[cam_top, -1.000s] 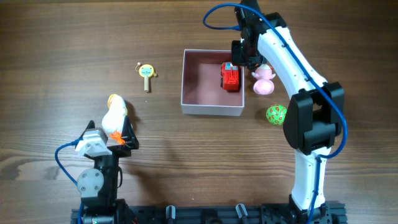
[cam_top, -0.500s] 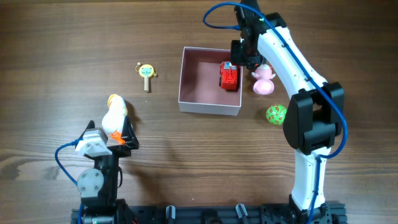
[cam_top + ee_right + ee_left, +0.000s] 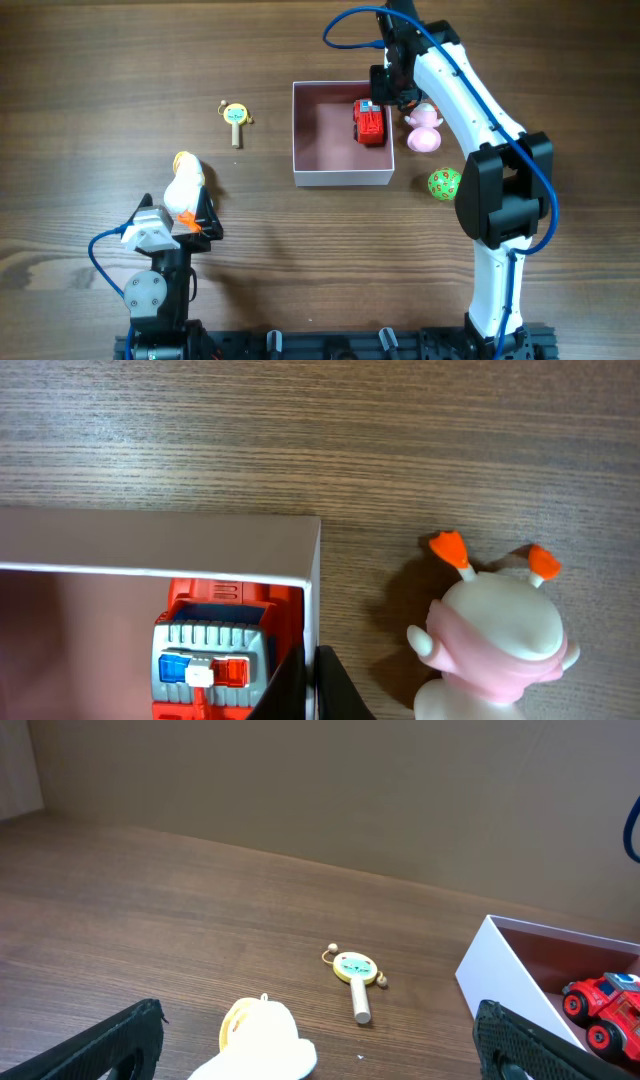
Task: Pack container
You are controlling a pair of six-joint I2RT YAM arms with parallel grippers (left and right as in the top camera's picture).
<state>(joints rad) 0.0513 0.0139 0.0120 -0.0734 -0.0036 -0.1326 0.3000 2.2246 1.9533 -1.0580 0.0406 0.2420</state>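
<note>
- Two dark fingers of the left gripper (image 3: 322, 1045) stand released, cut off at your lower frame corners.
- Your right gripper (image 3: 310, 682) is clenched on the container (image 3: 320, 125) wall, upper centre overhead. The red truck (image 3: 215, 650) is half cropped.

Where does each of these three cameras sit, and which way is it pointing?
Overhead: fixed above the table, looking straight down; left arm and right arm show.
Left wrist: low, facing across the table past the duck toward the rattle and container; its open fingers show at the bottom corners.
Right wrist: looking down at the container's wall, the red truck inside and the pink toy outside; its shut fingers show at the bottom.
Shared: both wrist views see the container and red truck.
</note>
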